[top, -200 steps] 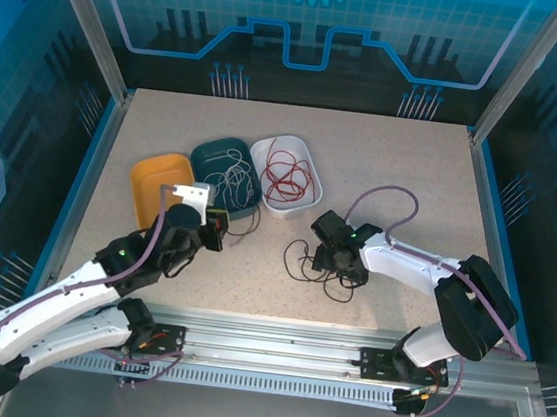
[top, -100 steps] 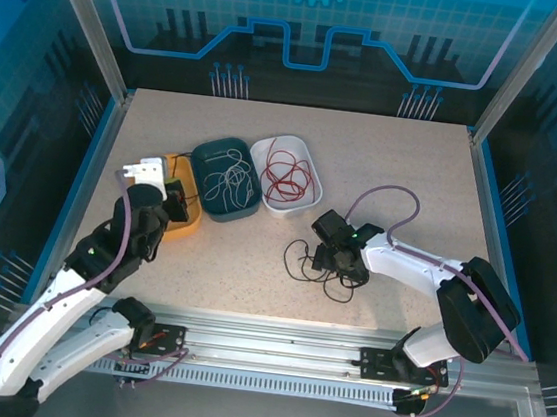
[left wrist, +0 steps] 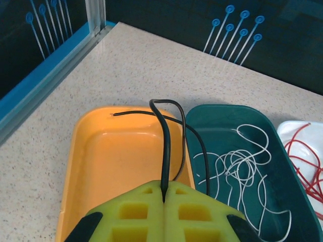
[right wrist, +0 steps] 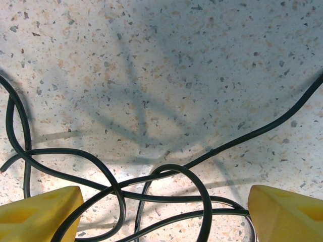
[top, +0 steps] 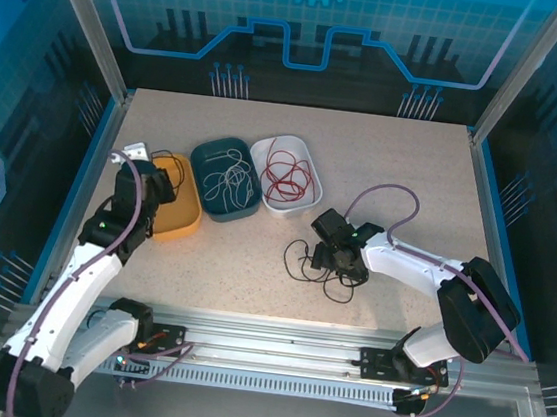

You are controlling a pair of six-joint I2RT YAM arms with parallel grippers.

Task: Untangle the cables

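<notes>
Left gripper [left wrist: 165, 195]: fingers pressed together, clenched on a black cable [left wrist: 167, 136]. The strand rises from the seam between the fingers and arcs over the orange tray [left wrist: 86, 166]. One loose end reaches toward the tray's far rim, and another run follows the border with the teal tray [left wrist: 222, 112]. I cannot tell whether the strand touches the orange tray's floor.

Top view: the left gripper [top: 157, 183] is at the far end of the orange tray [top: 180, 222], near the counter's [top: 404, 163] left edge. Three trays sit side by side, touching: orange, teal tray [top: 204, 152], white tray [top: 310, 164].

White cable [left wrist: 237, 166] lies loosely coiled in the teal tray. Red cable [top: 287, 177] lies coiled in the white tray.

Right gripper [right wrist: 161, 204]: released, fingers standing wide apart. A black tangle [right wrist: 101, 166] of overlapping strands lies flat on the counter between them. Contact between fingers and strands not resolvable.

Top view: the right gripper [top: 333, 258] is over the black tangle [top: 302, 264], near the counter's middle, toward the near edge, well apart from the trays.
</notes>
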